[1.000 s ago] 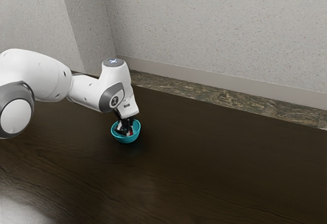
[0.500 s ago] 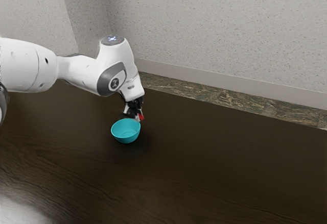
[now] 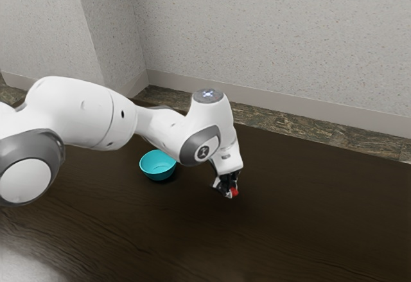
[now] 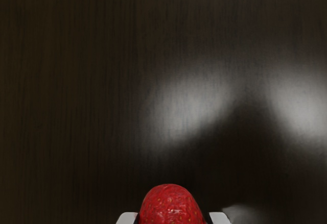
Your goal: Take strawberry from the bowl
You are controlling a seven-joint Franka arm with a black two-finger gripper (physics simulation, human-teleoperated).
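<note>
Your gripper has travelled from just above the bowl toward the exterior view's right and nearer its camera, carrying the strawberry; the bowl has kept its position.

Wall: it stands beyond the table's far edge, with a strip of floor between the two.

Table: its far edge runs slantwise behind the gripper, well apart from it. You have broad travel room over the surface toward the exterior view's right, and more on the near side.

Arm: it reaches in from the exterior view's left. In that view its forward section passes close by the bowl's rim; observe this on any return swing.

Bowl: upright on the table, well apart from the gripper.

Gripper: clenched on the strawberry, fingers pressing from two sides, tips angled down.

Strawberry: outside the bowl, over the table. Its exact clearance cannot be read.
</note>
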